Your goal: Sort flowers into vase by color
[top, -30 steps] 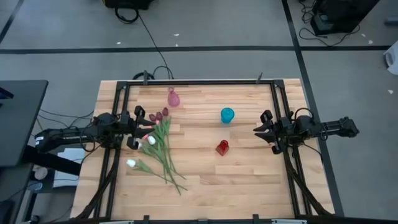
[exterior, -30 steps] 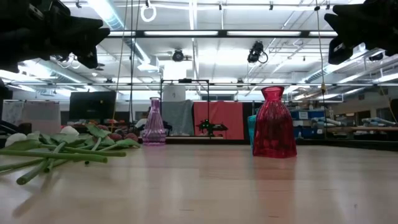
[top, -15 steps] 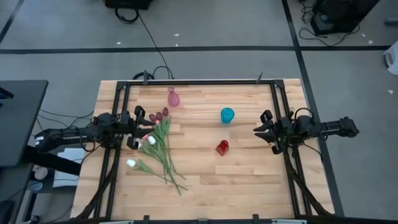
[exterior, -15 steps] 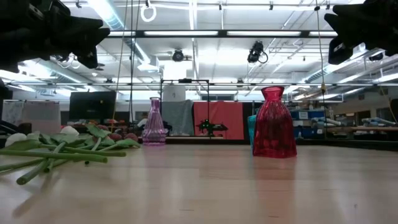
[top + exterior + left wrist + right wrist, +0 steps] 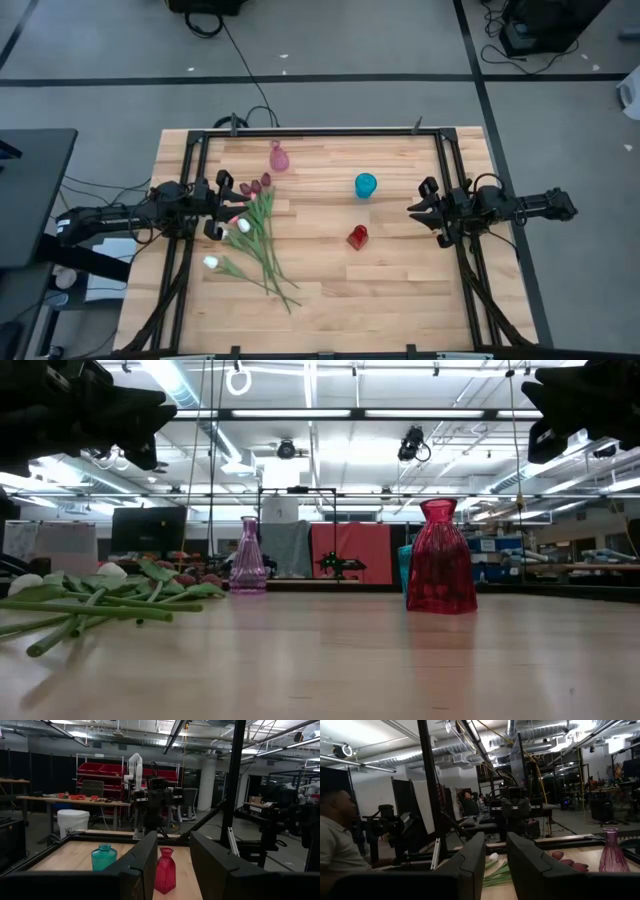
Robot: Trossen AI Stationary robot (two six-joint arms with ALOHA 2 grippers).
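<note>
nothing has changed since the earlier frames. left gripper [image 5: 222, 206], jaws narrowly apart and empty, hovers at nine o'clock beside the flowers [image 5: 255, 235]; right gripper [image 5: 420, 210], likewise, at three o'clock.

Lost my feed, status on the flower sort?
Both tools open, empty, raised at table's sides. Flowers lie loose by left tool; right tool waits opposite. Vases empty. Nothing in the way.
</note>
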